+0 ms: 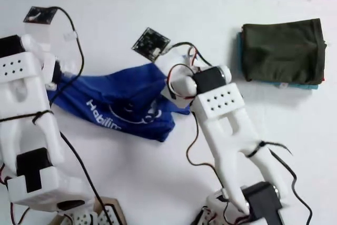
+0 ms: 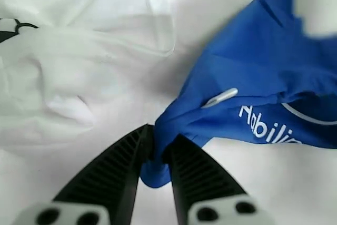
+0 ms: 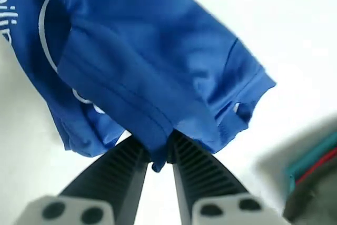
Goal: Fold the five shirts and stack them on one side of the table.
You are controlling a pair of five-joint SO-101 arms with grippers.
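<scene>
A blue shirt (image 1: 124, 104) with white print lies crumpled on the white table between the two arms. My left gripper (image 2: 159, 154) is shut on one bunched end of the blue shirt (image 2: 253, 88), at its left side in the high view (image 1: 52, 85). My right gripper (image 3: 158, 154) is shut on a hemmed edge of the blue shirt (image 3: 142, 61), at the shirt's right side in the high view (image 1: 176, 85). A stack of folded shirts (image 1: 281, 51), dark green on top with teal and red edges beneath, sits at the table's right side.
Black cables run along both arms (image 1: 79, 51). The stack's teal and red edges (image 3: 316, 156) show close to my right gripper. The white table (image 1: 131, 14) is bare at the back and in front of the shirt.
</scene>
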